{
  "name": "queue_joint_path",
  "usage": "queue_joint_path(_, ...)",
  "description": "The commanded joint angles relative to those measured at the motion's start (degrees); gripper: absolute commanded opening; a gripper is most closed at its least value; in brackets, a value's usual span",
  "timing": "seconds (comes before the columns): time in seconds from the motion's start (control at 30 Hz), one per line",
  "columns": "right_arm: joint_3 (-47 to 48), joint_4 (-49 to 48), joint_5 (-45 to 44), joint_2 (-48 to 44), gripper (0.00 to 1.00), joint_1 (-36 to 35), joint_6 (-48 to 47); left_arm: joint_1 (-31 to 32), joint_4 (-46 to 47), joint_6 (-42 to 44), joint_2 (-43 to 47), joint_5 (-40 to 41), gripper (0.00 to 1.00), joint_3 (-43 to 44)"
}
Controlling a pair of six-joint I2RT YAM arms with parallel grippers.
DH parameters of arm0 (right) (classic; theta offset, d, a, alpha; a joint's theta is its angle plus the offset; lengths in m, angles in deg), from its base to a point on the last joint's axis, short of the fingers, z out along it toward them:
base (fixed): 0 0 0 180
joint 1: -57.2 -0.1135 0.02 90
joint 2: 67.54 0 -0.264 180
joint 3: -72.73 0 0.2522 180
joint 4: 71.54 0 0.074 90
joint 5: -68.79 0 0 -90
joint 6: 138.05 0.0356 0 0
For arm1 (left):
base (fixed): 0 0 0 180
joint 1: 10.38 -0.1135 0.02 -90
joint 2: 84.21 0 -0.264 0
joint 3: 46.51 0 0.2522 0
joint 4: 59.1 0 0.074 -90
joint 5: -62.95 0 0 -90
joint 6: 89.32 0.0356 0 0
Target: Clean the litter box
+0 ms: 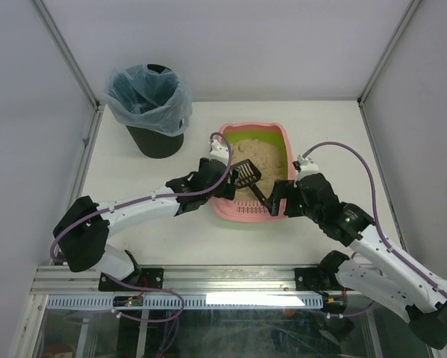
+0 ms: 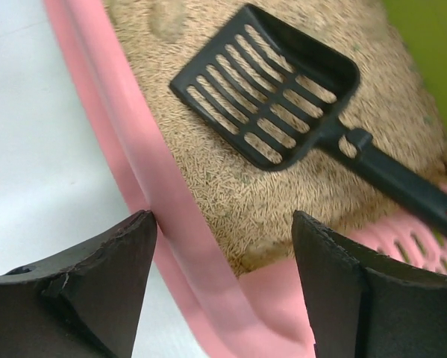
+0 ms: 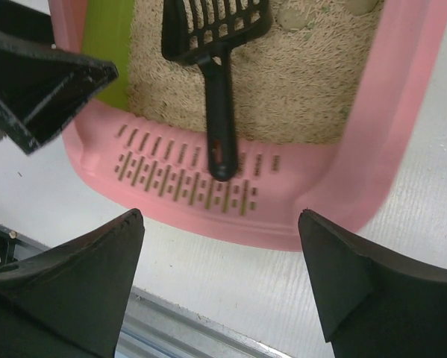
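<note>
Metal rail (image 1: 178, 280), white table (image 1: 208, 239) under litter box (image 1: 245, 212), pale walls (image 1: 245, 45).

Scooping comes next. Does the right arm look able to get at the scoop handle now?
Likely yes: the right gripper, jaws open, hovers just short of the litter box ledge where the scoop handle lies uncovered.

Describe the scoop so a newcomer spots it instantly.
Find the pink litter box on the white table. Lying inside on the tan litter is the scoop, handle end over the box's slotted ledge. It's the only small, black, slotted tool; the other black thing, the bin, stands outside, bag-lined.
</note>
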Motion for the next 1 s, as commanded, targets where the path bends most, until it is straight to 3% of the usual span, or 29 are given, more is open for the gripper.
queue_joint_path(0.0, 0.10, -1.08, -2.59, -1.15, 0.88, 0.21, 2.21, 5.20, 5.06, -2.85, 0.13, -9.15, 0.73, 0.35)
queue_joint_path(0.17, -0.17, -0.67, -4.84, -2.23, 0.88, 0.21, 3.29, 7.11, 5.63, -4.35, -0.98, -9.03, 0.73, 0.96)
queue_joint_path(0.3, 0.57, -0.29, -5.26, -2.69, 0.88, 0.19, 2.84, 6.79, 3.99, -5.72, 3.99, -2.83, 0.80, 0.05)
queue_joint_path(0.5, 0.94, -0.71, -5.81, -5.06, 0.88, 0.21, 1.37, 1.09, -6.05, -3.37, 13.53, 2.06, 0.87, 4.51)
queue_joint_path(0.67, 0.93, -0.74, -4.52, -5.04, 0.88, 0.21, 0.82, -8.17, -14.03, 3.83, 17.27, 2.20, 0.86, 15.37)
queue_joint_path(0.83, 0.91, -0.66, -2.98, -4.77, 0.88, 0.15, 0.56, -17.40, -19.55, 15.31, 11.04, -0.13, 0.79, 32.16)
queue_joint_path(0.97, 1.16, -0.20, -1.82, -4.92, 0.88, 0.21, 0.14, -24.38, -21.25, 21.19, 4.61, -3.89, 0.79, 40.70)
